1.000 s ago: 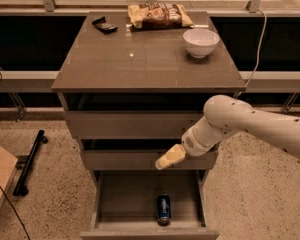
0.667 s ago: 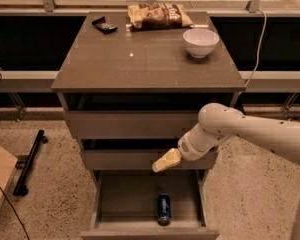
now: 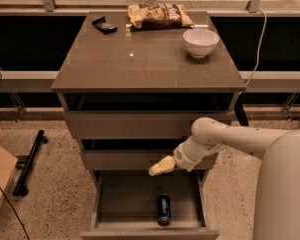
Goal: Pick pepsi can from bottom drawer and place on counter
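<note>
The pepsi can [image 3: 163,209], dark blue with a light logo, lies on its side on the floor of the open bottom drawer [image 3: 120,204], near the drawer's front right. The gripper [image 3: 159,167] hangs above the drawer's middle, in front of the middle drawer's face, up and a little left of the can and apart from it. Its pale tips point down-left. The white arm reaches in from the right. The counter [image 3: 140,59] is the wide grey-brown slab on top of the cabinet.
On the counter stand a white bowl [image 3: 200,42] at the back right, a snack bag [image 3: 157,15] at the back middle and a small dark object [image 3: 104,25] at the back left. A black bar [image 3: 30,161] and a cardboard box [image 3: 0,176] lie on the floor to the left.
The gripper has moved down and slightly left, coming over the open bottom drawer. The can has not moved.
</note>
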`<state>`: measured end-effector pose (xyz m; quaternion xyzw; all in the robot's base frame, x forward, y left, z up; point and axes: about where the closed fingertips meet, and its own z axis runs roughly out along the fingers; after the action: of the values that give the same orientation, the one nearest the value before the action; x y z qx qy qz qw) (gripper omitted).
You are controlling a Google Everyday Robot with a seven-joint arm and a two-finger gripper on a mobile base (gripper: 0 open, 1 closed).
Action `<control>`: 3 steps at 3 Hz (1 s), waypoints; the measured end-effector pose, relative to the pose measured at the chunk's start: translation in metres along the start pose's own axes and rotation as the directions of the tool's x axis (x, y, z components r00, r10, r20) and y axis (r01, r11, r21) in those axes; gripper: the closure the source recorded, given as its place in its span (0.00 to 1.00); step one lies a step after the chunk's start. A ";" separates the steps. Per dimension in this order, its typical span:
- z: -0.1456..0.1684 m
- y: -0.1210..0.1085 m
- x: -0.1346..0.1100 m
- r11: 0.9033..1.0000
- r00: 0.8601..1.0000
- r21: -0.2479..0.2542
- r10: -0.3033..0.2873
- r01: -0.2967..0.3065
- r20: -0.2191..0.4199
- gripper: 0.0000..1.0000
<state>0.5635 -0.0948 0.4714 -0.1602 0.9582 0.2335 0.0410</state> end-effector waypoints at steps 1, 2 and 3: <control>0.000 0.000 0.000 1.000 1.000 0.000 0.000 0.000 0.000 0.00; 0.025 -0.008 0.003 0.998 0.998 0.023 0.059 -0.058 -0.019 0.00; 0.067 -0.025 0.011 0.987 0.987 0.055 0.154 -0.151 -0.050 0.00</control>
<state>0.5619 -0.0881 0.3998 -0.0917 0.9740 0.2070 0.0012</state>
